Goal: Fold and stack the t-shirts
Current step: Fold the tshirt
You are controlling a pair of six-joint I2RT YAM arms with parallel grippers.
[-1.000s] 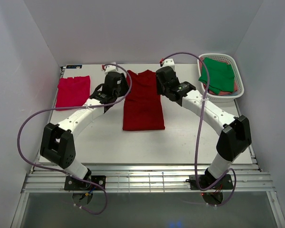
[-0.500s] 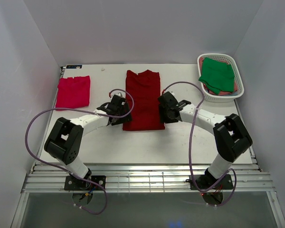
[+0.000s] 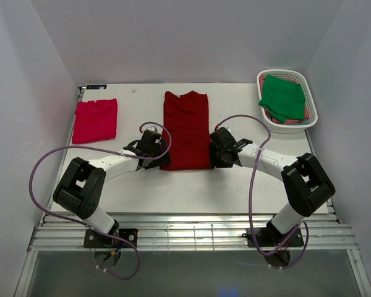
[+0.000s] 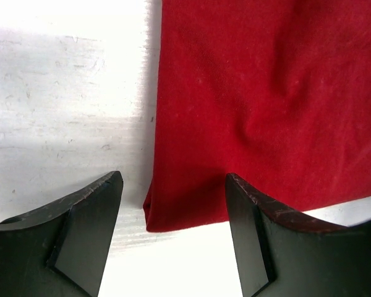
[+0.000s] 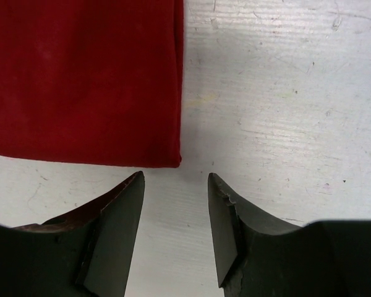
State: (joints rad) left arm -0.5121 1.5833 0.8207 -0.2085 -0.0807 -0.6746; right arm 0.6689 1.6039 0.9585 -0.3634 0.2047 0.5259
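A large dark red t-shirt [image 3: 187, 130] lies folded into a long strip in the middle of the table. My left gripper [image 3: 159, 156] sits low at its near left corner, open. In the left wrist view that corner of the dark red t-shirt [image 4: 266, 105] lies flat between the left gripper's open fingers. My right gripper [image 3: 217, 154] is open at the near right corner. The right wrist view shows the dark red t-shirt [image 5: 80, 80] just beyond the right gripper [image 5: 175, 176]. A pinkish-red t-shirt [image 3: 95, 120] lies folded at the far left. A green t-shirt [image 3: 283, 98] sits in the basket.
The white slotted basket [image 3: 313, 111] stands at the far right corner, with a bit of pinkish cloth [image 3: 290, 121] under the green shirt. White walls close in the table on three sides. Purple cables loop off both arms.
Both arms have drawn back from the far end of the dark red shirt to its near corners and dropped low. The left jaws have opened wider.
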